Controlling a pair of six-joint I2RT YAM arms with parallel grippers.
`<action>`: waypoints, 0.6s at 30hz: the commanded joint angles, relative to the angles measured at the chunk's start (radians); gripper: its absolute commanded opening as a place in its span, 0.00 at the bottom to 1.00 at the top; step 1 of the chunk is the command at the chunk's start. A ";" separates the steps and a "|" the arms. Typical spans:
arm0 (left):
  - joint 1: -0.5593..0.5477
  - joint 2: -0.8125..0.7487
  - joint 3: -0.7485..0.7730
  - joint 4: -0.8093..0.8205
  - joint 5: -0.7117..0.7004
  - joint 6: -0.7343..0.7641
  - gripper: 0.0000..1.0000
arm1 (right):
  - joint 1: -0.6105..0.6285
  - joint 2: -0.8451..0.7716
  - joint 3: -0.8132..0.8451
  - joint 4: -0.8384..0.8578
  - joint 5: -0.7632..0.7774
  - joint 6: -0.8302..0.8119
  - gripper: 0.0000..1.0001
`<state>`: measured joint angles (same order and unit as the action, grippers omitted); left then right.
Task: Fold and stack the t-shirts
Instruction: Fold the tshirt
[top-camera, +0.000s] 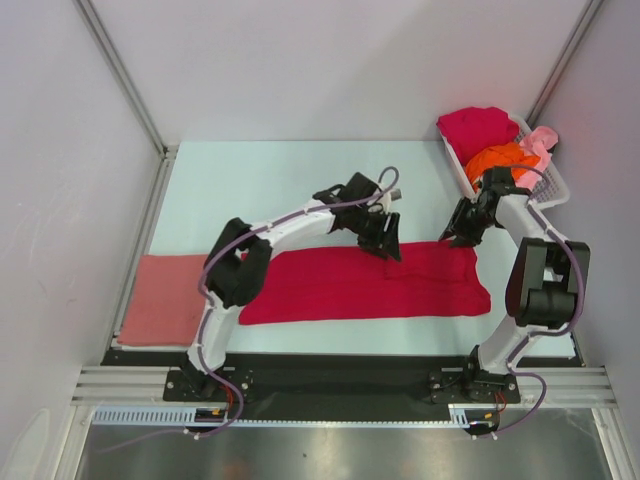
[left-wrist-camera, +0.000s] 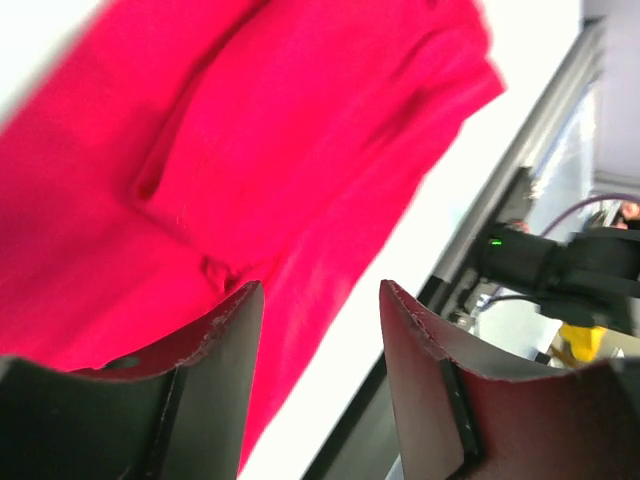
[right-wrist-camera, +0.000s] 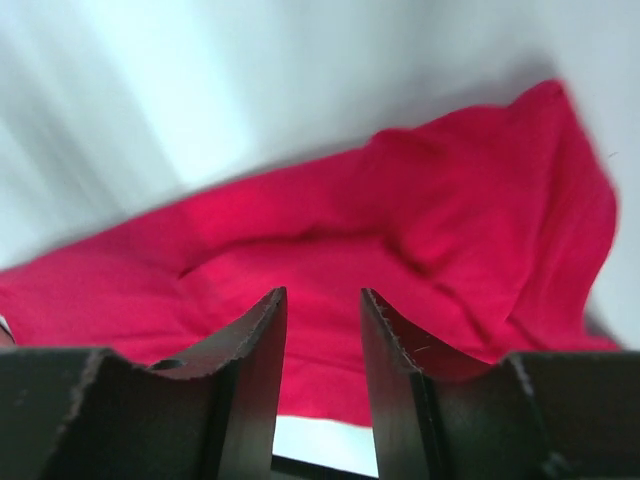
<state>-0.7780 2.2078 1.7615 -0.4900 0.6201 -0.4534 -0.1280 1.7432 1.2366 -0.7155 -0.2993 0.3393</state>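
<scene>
A crimson red t-shirt (top-camera: 365, 284) lies spread wide across the middle of the table; it also shows in the left wrist view (left-wrist-camera: 250, 150) and the right wrist view (right-wrist-camera: 400, 240). My left gripper (top-camera: 388, 246) is open and empty just above its far edge near the middle. My right gripper (top-camera: 452, 236) is open and empty above its far right corner. A folded dusty salmon pink t-shirt (top-camera: 165, 298) lies at the left. In the white basket (top-camera: 549, 191) are a second crimson t-shirt (top-camera: 478, 128), an orange t-shirt (top-camera: 500, 159) and a light pink t-shirt (top-camera: 541, 143).
The basket stands at the far right corner beside the right wall. White walls enclose the table on the left, back and right. A black base rail (top-camera: 330, 375) runs along the near edge, with both arm bases on it.
</scene>
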 joint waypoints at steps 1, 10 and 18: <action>0.065 -0.181 -0.034 -0.021 -0.022 0.038 0.57 | 0.050 -0.089 0.040 -0.067 0.048 -0.003 0.41; 0.207 -0.409 -0.325 0.022 0.035 0.024 0.62 | 0.067 -0.012 -0.015 0.019 0.046 0.027 0.41; 0.331 -0.644 -0.580 0.011 0.001 0.062 0.64 | 0.076 0.047 -0.086 0.099 0.111 0.032 0.41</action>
<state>-0.4984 1.6886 1.2285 -0.4896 0.6239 -0.4332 -0.0513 1.7809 1.1671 -0.6640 -0.2413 0.3553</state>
